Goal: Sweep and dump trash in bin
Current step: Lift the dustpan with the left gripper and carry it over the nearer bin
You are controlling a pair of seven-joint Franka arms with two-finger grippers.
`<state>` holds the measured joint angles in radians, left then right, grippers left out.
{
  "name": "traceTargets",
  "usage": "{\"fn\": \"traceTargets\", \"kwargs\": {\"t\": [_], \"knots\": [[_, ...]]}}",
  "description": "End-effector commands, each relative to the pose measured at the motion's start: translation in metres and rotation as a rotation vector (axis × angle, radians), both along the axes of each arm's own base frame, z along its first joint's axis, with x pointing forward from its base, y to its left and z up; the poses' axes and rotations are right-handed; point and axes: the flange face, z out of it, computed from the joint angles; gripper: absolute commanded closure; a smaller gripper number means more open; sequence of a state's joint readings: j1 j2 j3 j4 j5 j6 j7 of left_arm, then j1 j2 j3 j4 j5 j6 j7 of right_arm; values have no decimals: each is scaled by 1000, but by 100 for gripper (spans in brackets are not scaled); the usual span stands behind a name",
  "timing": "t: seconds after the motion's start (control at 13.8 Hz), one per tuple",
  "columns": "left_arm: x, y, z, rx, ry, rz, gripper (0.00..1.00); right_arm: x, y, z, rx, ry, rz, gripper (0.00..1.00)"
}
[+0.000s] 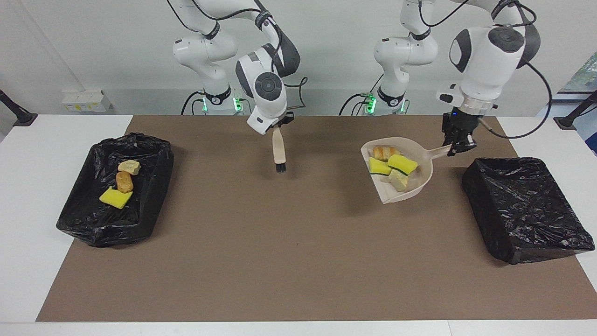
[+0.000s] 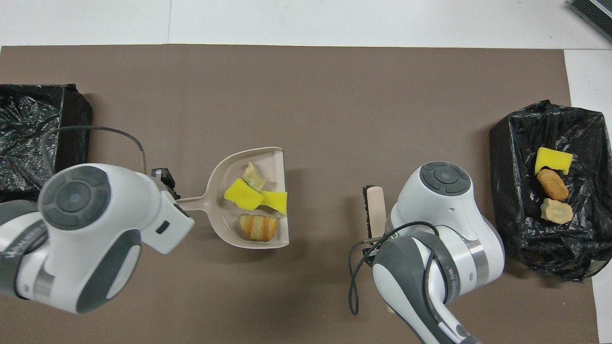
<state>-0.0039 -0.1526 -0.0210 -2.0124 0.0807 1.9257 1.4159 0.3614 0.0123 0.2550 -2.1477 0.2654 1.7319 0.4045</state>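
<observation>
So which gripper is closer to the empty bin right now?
Left. The left gripper holds the dustpan by its handle, beside the empty bin at the left arm's end. The right gripper holds the brush up near the table's middle.

I see a white table (image 1: 28, 196) covered by a brown mat (image 1: 289, 252). Two black-lined bins rest on the mat, one (image 1: 140, 205) at the right arm's end holding scraps, the other (image 1: 522, 210) at the left arm's end.
</observation>
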Motion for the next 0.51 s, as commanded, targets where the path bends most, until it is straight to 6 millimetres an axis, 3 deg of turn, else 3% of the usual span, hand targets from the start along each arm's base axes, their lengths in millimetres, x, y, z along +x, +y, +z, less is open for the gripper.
{"fn": "traceTargets", "kwargs": {"t": [0.0,0.15,0.29,0.44], "knots": [[18,64,18,11,-13,39,100,-19,33,-15,-5,54,-10,100],[25,111,25,18,-32,79,100,-22,39,-27,-17,75,-15,100],[39,164,42,39,-64,113,100,-40,62,-44,-23,74,-6,100],[49,212,53,66,-94,108,100,-47,65,-60,-25,65,-23,100]]}}
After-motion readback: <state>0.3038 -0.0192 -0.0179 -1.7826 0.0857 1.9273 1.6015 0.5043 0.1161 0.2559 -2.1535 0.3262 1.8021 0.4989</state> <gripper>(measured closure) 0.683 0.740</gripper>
